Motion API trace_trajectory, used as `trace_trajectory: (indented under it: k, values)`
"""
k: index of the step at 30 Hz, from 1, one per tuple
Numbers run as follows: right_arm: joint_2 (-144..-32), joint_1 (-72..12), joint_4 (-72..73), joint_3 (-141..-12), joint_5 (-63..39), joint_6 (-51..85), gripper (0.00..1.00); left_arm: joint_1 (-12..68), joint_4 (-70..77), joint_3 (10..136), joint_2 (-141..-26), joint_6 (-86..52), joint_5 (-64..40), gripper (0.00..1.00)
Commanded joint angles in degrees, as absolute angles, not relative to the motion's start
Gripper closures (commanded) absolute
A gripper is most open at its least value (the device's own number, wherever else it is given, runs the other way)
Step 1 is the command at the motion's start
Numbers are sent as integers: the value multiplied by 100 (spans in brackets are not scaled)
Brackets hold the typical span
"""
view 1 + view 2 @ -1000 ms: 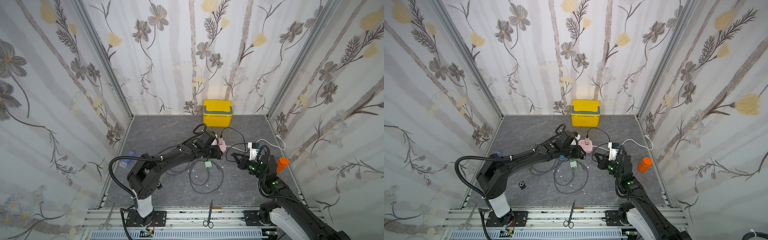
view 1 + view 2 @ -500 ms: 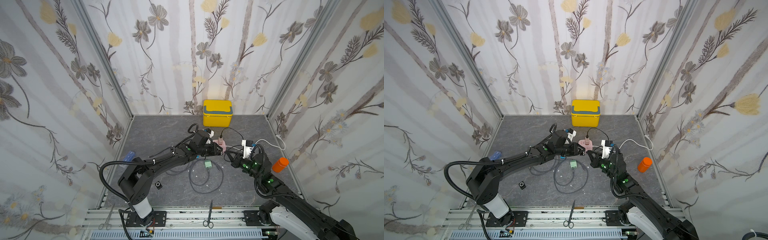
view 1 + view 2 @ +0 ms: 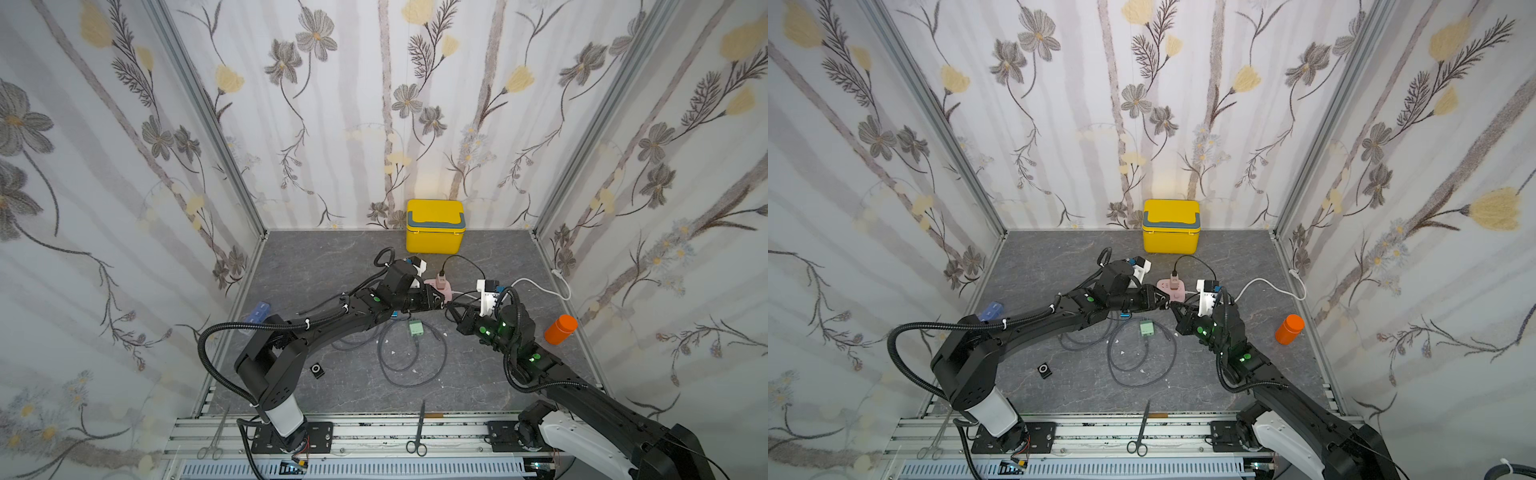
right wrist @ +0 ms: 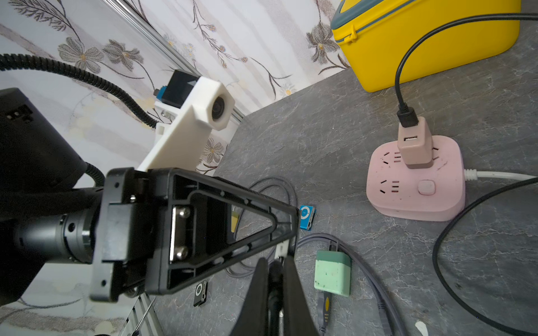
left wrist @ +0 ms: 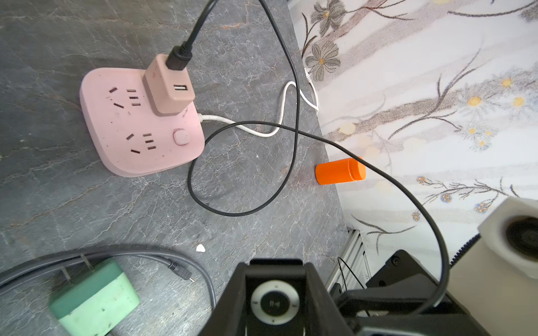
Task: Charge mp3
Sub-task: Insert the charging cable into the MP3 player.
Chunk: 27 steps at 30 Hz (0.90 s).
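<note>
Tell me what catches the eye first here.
Mid-table, the left gripper clamps an mp3, tip to tip with the right gripper, which pinches the end of the black cable. Just behind them lies the pink power strip with a charger plugged in. A yellow box stands at the back wall.

A yellow plastic lidded box stands on the grey counter against the rear wall. An orange cylindrical canister stands upright near the right wall. Black scissors and metal forceps lie on the front aluminium rail.
</note>
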<state>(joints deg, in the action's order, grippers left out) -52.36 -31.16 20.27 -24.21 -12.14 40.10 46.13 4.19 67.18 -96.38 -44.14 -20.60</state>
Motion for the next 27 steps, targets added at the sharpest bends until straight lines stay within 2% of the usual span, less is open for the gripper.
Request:
trace_trajectory:
  k: [1, 27]
  values:
    - [-5247, -3124, 2372, -2404, -1257, 4079, 100, 4605, 646, 6690, -9571, -4447, -2015, 88]
    - [-5590, -3138, 2589, -2277, -1351, 4263, 100, 4692, 676, 6760, -9568, -4480, -1970, 90]
